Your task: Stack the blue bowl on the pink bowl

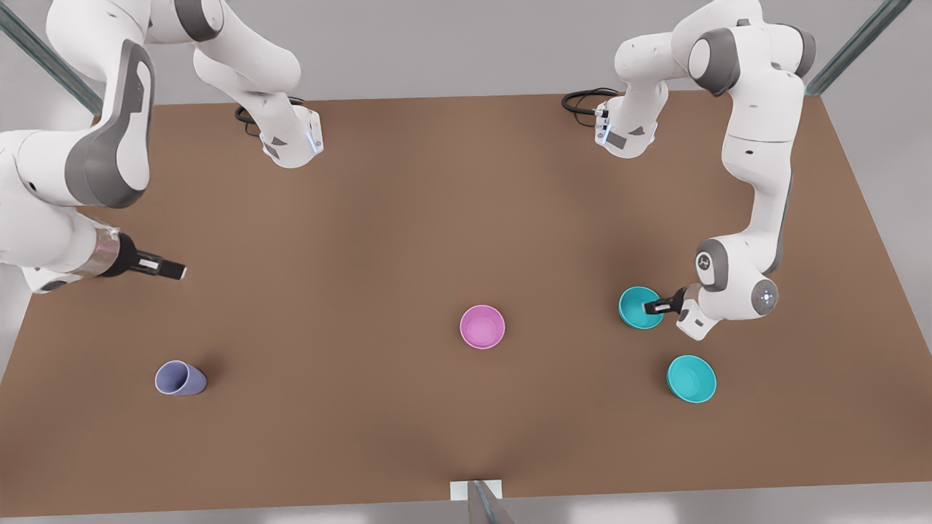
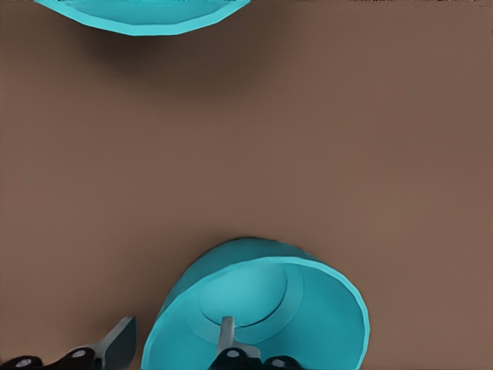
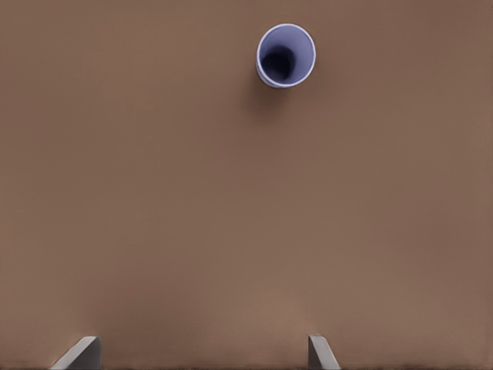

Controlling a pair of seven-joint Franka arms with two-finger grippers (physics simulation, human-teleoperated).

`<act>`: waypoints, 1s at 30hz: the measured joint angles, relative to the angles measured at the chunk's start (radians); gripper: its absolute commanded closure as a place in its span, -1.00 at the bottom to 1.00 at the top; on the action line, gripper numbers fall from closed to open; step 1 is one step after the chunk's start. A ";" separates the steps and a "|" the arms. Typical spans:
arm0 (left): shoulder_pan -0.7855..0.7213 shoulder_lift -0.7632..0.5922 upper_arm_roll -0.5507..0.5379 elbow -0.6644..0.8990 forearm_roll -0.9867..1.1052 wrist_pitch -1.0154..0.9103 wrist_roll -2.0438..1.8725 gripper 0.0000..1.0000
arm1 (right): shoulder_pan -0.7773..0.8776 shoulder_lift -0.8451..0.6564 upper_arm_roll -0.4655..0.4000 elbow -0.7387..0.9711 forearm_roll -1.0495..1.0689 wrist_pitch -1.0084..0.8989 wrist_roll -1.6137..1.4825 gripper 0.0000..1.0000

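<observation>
Seemingly unmarked by any label, the blue bowl [image 1: 639, 306] sits at about three o'clock from the pink bowl [image 1: 482, 326], with the left gripper [image 1: 653, 306] straddling its rim, one finger inside and one outside, not visibly squeezing. Well off at nine o'clock, the right gripper [image 1: 175, 271] waits above the table [image 1: 408, 218] with jaws spread.
</observation>
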 measured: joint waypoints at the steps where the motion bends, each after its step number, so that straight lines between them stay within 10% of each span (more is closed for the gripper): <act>1: 0.000 0.000 0.000 0.000 0.000 0.004 0.001 0.57 | -0.001 0.005 0.001 0.000 -0.023 -0.016 -0.015 -1.00; 8: -0.053 -0.096 0.001 0.005 0.005 0.003 -0.008 0.57 | 0.000 0.034 -0.001 0.011 -0.056 -0.074 -0.102 -1.00; 12: -0.321 -0.158 -0.001 0.070 0.012 -0.007 -0.097 0.57 | 0.000 0.036 -0.001 0.014 -0.055 -0.085 -0.137 -1.00; 18: -0.588 0.062 -0.002 0.506 0.111 -0.159 -0.318 0.57 | 0.000 0.043 -0.001 0.014 -0.054 -0.093 -0.177 -1.00; 30: -0.606 0.265 -0.006 0.720 0.139 -0.302 -0.633 0.57 | 0.001 0.052 -0.001 0.014 -0.048 -0.096 -0.222 -1.00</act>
